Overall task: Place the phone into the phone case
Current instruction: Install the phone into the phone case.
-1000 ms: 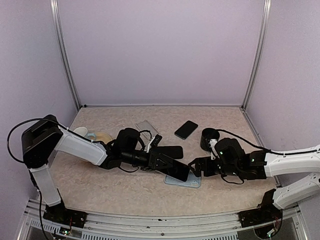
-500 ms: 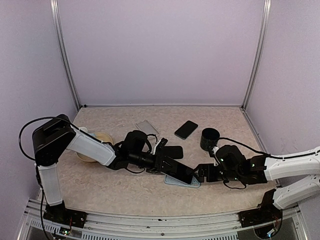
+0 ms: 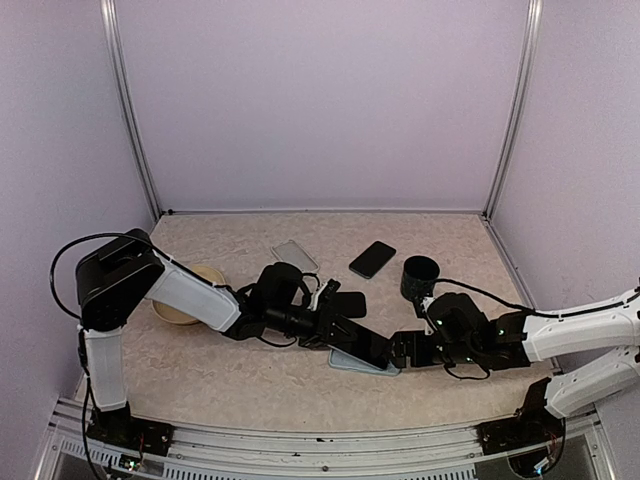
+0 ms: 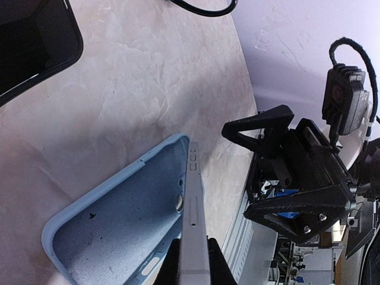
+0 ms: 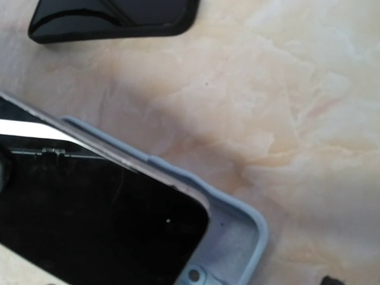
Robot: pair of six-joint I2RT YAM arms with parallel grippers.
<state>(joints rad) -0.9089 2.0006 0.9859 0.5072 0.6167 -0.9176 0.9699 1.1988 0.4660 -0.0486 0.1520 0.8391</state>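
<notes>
L hand (image 4: 191, 265) is pinching the phone (image 4: 193, 202) edge-on, tilting it into the case (image 4: 113, 228) just ahead, long axes matching, w/ R hand (image 3: 404, 348) gaping wide just beyond.

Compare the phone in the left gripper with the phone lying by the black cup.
The held phone is pinched by the left gripper; the spare phone beside the black cup is untouched by either gripper. The held phone is tilted over the blue case; the spare phone lies flat on the table. Both are dark, slim rectangles.
</notes>
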